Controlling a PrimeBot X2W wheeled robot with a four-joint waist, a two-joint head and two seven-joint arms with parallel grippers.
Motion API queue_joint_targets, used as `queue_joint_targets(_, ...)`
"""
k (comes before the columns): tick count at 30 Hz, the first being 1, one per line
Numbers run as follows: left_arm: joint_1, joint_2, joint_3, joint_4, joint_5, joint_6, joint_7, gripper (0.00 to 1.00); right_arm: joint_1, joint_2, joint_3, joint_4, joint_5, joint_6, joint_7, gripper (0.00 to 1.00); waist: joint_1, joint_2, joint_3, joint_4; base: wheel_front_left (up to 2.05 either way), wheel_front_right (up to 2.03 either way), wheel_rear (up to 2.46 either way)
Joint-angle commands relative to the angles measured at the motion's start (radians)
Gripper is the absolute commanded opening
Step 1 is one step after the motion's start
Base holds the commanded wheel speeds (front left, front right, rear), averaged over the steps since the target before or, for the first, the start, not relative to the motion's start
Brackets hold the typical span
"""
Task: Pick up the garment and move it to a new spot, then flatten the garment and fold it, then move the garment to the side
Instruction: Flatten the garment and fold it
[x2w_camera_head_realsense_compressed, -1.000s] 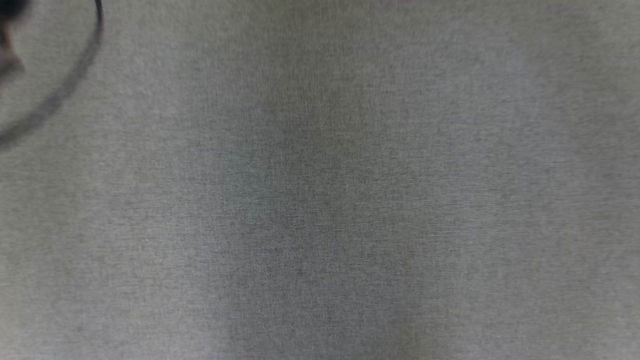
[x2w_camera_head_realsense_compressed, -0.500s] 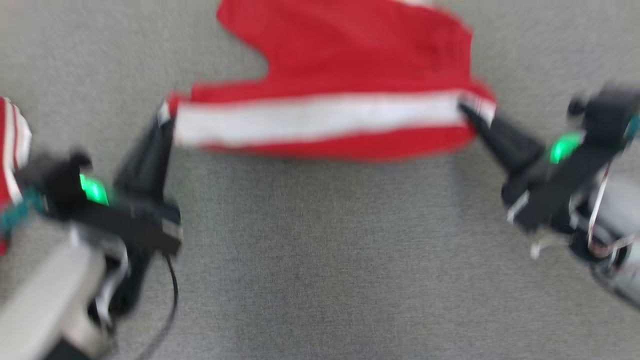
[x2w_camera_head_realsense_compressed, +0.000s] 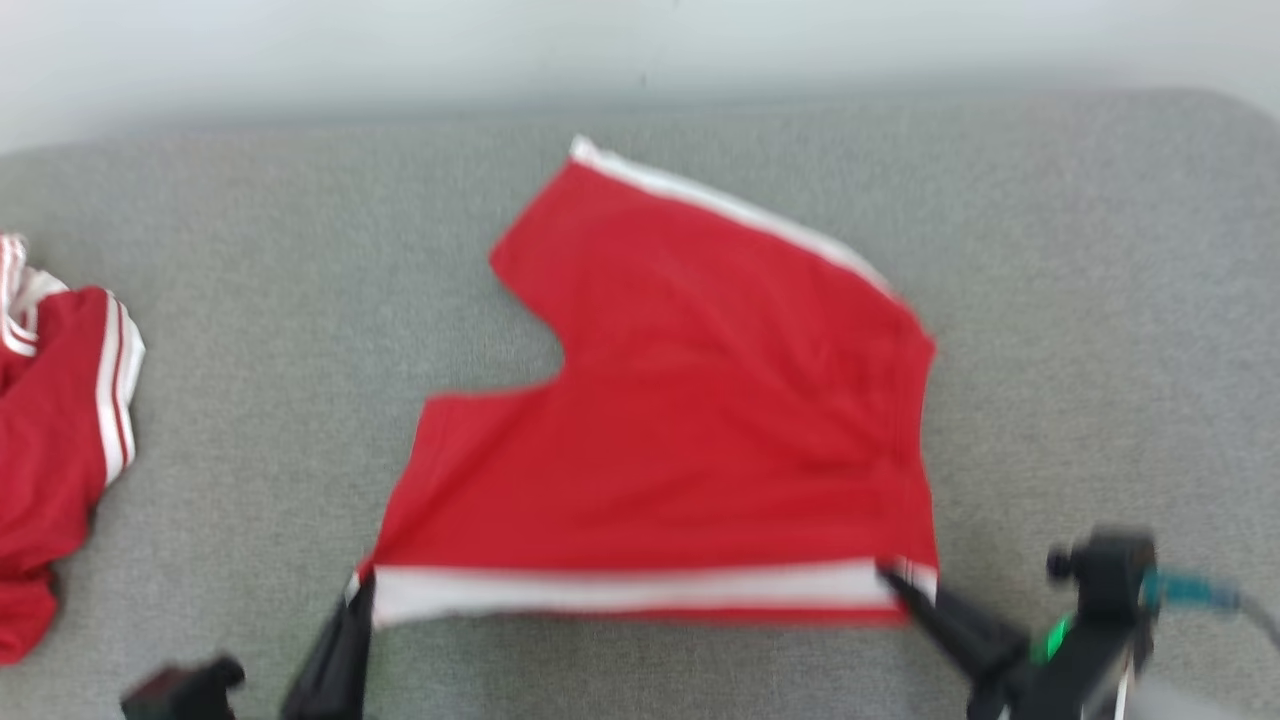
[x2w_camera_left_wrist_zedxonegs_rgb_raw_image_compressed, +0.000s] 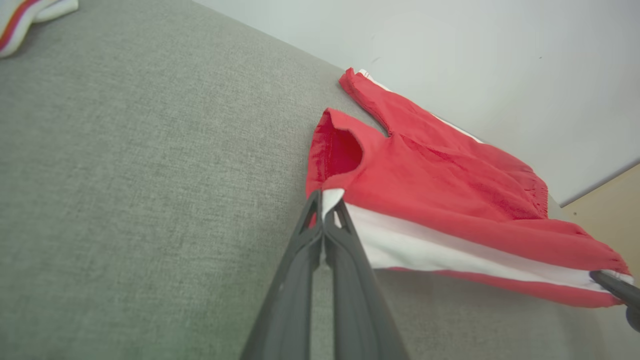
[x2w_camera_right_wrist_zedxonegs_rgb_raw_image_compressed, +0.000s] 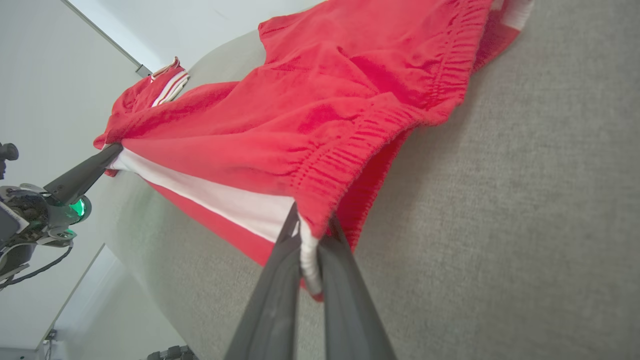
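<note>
The garment (x2w_camera_head_realsense_compressed: 690, 420) is a pair of red shorts with a white side stripe, spread on the grey fabric surface (x2w_camera_head_realsense_compressed: 1100, 300). The striped edge faces me and is stretched between both grippers, slightly off the surface. My left gripper (x2w_camera_head_realsense_compressed: 358, 590) is shut on the stripe's left corner, seen close up in the left wrist view (x2w_camera_left_wrist_zedxonegs_rgb_raw_image_compressed: 325, 200). My right gripper (x2w_camera_head_realsense_compressed: 893, 575) is shut on the right corner at the elastic waistband (x2w_camera_right_wrist_zedxonegs_rgb_raw_image_compressed: 306, 235). The garment's far part (x2w_camera_left_wrist_zedxonegs_rgb_raw_image_compressed: 450, 200) rests on the surface.
A second red garment with white stripes (x2w_camera_head_realsense_compressed: 60, 430) lies bunched at the left edge of the surface. A pale wall (x2w_camera_head_realsense_compressed: 640, 50) runs behind the surface's far edge. Bare grey fabric lies to the right of the shorts and in front of them.
The head camera has swung upward, from bare grey fabric to the whole garment and the far wall. Both grippers stay shut on the ends of the striped edge.
</note>
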Motion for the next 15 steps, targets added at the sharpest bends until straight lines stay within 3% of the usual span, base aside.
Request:
queue_joint_targets(1,0.028,-0.009,0.013,0.008,0.008,-0.008,-0.004,0.0,0.037,0.007,-0.01,-0.004,-0.014,-0.002,-0.004,0.0,0.0003,0.0002,-0.044,0.001,0.0,0.0,0.0)
queue_joint_targets(8,0.157,-0.046,0.099,0.047,0.041,-0.039,-0.004,0.0,0.26,0.03,-0.063,-0.049,-0.047,-0.002,-0.004,0.0,0.0003,0.0002,-0.108,0.011,0.0,0.0,0.0)
queue_joint_targets(15,0.178,-0.039,0.095,0.032,0.088,-0.054,-0.004,0.0,0.365,0.054,-0.077,-0.112,-0.068,-0.002,-0.005,0.0,0.0003,0.0002,-0.128,0.017,0.0,0.0,0.0)
